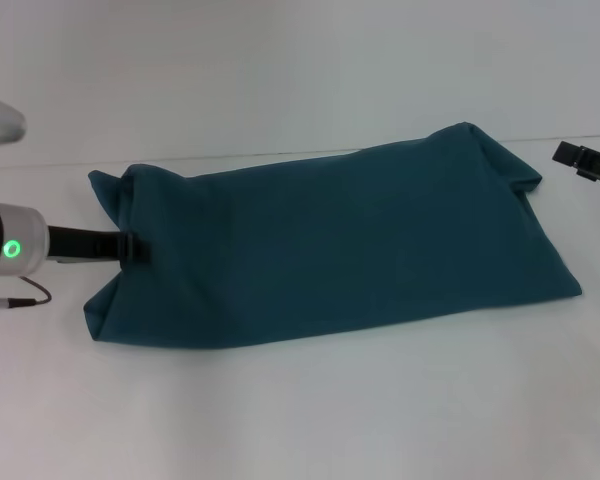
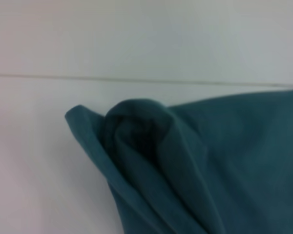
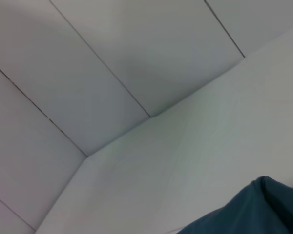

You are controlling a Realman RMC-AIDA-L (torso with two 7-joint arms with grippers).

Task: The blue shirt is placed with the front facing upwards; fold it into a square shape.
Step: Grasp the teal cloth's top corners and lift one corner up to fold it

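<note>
The blue shirt (image 1: 330, 245) lies on the white table as a long, folded band with only plain teal cloth showing. My left gripper (image 1: 130, 247) is at the band's left end, shut on the cloth edge, which puckers inward around it. The left wrist view shows that bunched, rolled end of the blue shirt (image 2: 185, 165) close up. My right gripper (image 1: 586, 162) hovers at the far right of the head view, apart from the shirt's right corner. One corner of the blue shirt (image 3: 249, 209) appears in the right wrist view.
The white table (image 1: 300, 420) stretches in front of the shirt and on both sides of it. The table goes on behind the shirt's far edge, past a thin seam. A thin cable (image 1: 25, 295) hangs under my left arm.
</note>
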